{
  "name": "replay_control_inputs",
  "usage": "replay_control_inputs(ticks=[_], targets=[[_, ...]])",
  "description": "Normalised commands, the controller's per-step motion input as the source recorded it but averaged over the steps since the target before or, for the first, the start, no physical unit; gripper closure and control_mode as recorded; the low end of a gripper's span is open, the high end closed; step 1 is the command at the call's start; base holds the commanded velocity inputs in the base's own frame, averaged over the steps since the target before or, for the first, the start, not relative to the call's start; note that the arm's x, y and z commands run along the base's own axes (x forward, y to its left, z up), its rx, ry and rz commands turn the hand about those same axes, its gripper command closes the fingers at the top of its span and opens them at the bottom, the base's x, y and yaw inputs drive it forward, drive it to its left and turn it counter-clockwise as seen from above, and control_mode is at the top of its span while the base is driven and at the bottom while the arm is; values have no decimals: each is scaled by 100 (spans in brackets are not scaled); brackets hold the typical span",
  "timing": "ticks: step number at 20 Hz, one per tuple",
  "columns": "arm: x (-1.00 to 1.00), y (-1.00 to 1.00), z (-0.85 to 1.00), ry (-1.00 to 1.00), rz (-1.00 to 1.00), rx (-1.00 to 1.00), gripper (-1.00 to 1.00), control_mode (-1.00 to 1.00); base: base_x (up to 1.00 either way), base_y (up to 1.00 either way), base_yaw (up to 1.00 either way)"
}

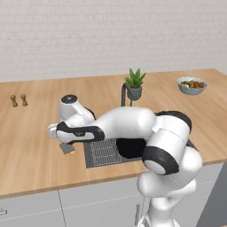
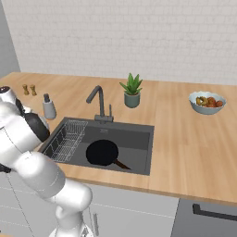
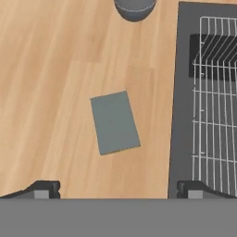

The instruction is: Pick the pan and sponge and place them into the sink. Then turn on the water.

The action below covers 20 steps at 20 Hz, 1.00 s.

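- Leftward, in the left base view, the arm reached over the counter (image 1: 31, 150), its gripper (image 1: 62, 144) above the sponge (image 1: 68, 150) beside the sink (image 1: 104, 153).
- From the right base view, the pan (image 2: 102, 152) lay inside the sink, the faucet (image 2: 98, 102) behind it.
- Through the hand view, the jaws stood wide apart over the sponge, which lay flat, just beside the sink's rack (image 3: 215, 102).

bare counter (image 3: 55, 92) around sponge (image 3: 115, 122), sink (image 3: 183, 92) rim just beside

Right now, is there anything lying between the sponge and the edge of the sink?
No. In the hand view, only bare wooden counter lies between the sponge and the sink rim.
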Motion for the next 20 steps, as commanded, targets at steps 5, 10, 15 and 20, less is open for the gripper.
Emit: replay_control_inputs(ticks=[5, 10, 15, 20], targets=[[20, 0, -21, 0, 16, 0, -100, -100, 0, 0, 0], [21, 0, -30, 0, 15, -3, -100, -100, 0, 0, 0], [14, 0, -31, 0, 1, -4, -100, -100, 0, 0, 0], [11, 4, -32, 0, 0, -2, -100, -100, 0, 0, 0]])
